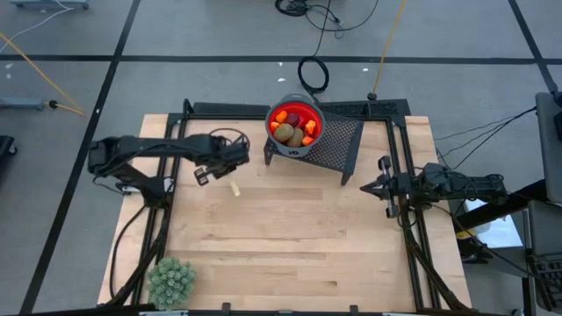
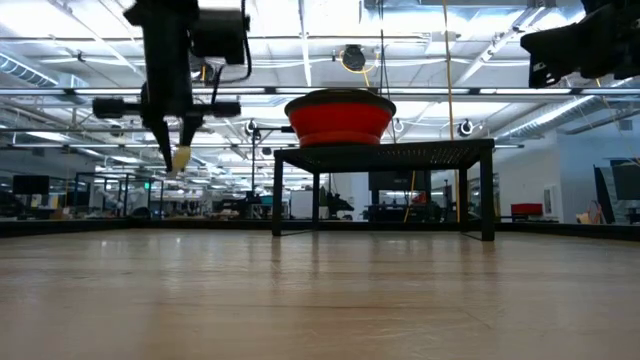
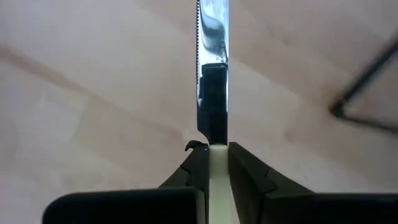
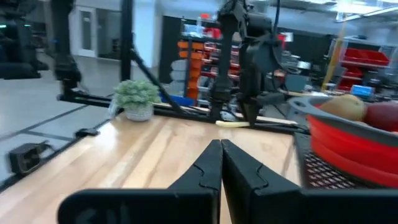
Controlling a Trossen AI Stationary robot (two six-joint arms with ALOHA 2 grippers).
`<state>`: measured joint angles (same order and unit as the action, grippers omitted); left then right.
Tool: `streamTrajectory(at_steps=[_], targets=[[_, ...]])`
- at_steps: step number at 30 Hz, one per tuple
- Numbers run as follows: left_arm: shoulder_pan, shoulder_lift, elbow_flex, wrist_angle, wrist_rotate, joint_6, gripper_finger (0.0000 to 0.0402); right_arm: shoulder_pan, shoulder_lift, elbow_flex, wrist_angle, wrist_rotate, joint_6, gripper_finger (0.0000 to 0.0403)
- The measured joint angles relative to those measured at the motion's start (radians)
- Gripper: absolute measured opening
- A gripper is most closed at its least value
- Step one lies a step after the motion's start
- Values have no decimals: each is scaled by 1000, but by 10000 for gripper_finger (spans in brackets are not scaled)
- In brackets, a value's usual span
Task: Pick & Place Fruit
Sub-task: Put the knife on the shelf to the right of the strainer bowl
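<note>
My left gripper (image 1: 225,168) hangs above the left half of the table, pointing down, shut on a small knife (image 3: 211,56) with a pale yellow handle and a serrated steel blade. The low view shows the knife (image 2: 181,158) well above the wood. The fruit (image 1: 291,130), brown, red and orange pieces, lies in a red bowl (image 1: 307,112) on a black mesh stand (image 1: 341,145) at the far edge. My right gripper (image 1: 367,186) waits shut at the table's right edge, level, touching nothing. My left gripper pinches the knife's pale yellow handle (image 3: 217,171) between its two fingers, coming from above and pointing down. The blade (image 3: 212,37) sticks out past the fingertips (image 3: 198,163). The knife is lifted clear of the table, roughly level in the right wrist view (image 4: 235,122).
A pale green spiky plant ball (image 1: 171,279) stands at the near left corner. Black frame rails (image 1: 399,219) run along the table's sides. The stand's legs (image 2: 487,195) reach the wood at the far edge. Bare wood (image 1: 290,237) fills the middle and near part.
</note>
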<state>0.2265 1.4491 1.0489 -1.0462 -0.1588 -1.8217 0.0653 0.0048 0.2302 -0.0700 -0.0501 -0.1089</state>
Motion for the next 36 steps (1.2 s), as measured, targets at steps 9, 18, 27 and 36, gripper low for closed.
streamTrajectory(at_steps=[9,18,27,36], targets=[[-226,-45,3,3,-30,-153,26,0,2,0,26,-38,127,0],[-385,-45,3,87,-63,-182,39,0,133,0,220,-30,176,0],[-467,-45,3,265,-139,-90,17,38,440,0,506,-33,363,0],[-480,-45,3,401,-178,7,27,178,726,0,824,-16,382,0]])
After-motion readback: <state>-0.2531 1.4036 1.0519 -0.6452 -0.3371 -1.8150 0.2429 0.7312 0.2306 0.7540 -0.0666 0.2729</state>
